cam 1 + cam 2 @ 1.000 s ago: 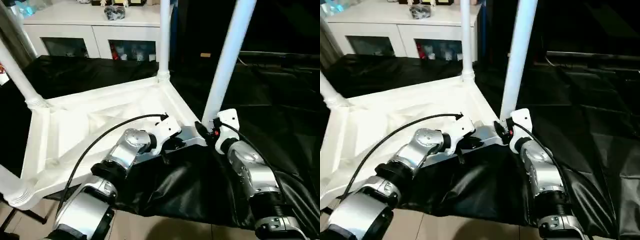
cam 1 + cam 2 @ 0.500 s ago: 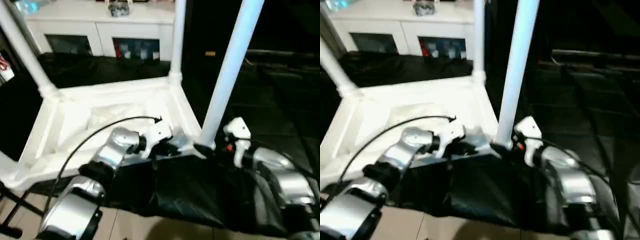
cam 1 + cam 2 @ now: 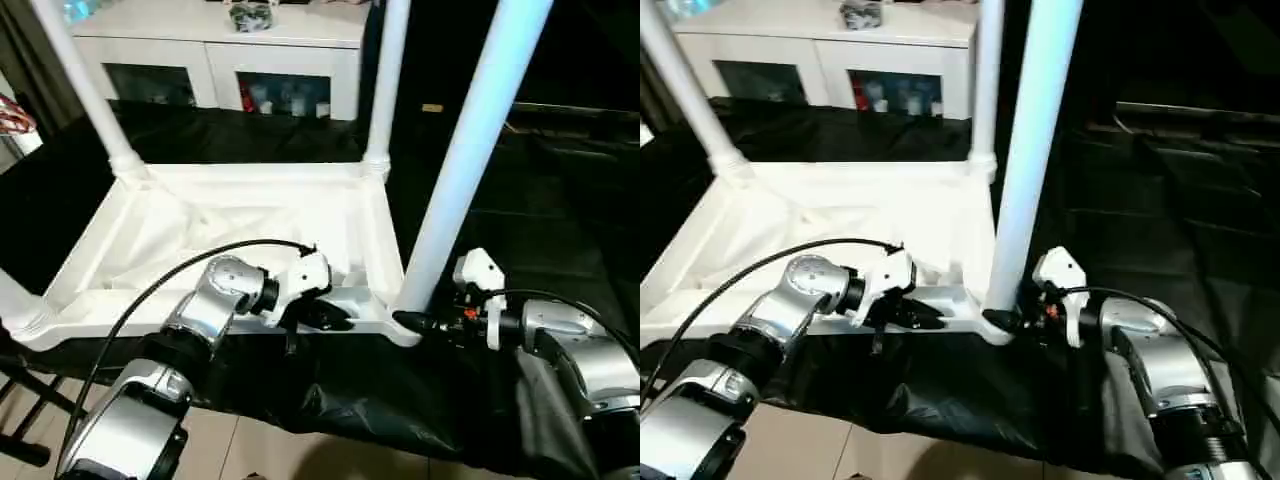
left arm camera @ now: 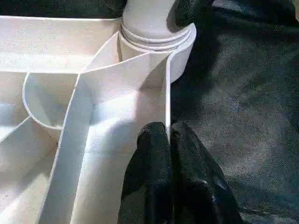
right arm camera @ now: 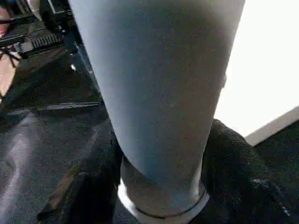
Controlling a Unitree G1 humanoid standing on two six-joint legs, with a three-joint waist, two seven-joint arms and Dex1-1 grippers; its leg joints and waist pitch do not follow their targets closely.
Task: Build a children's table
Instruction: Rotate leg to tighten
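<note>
At the upturned table's [image 3: 250, 215] near rim [image 4: 167, 107], left pincer [image 4: 169, 135] pinches it; right pincer [image 5: 159, 186] straddles a leg [image 3: 462, 160].

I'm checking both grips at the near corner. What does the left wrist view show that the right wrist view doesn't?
Left wrist view: the left gripper, fingers shut on the table top's raised rim, with the ribbed underside beside it. Right wrist view: the near leg up close, a black finger on either side of its base. Both share the corner socket that this leg stands in and the black sheet beneath.
</note>
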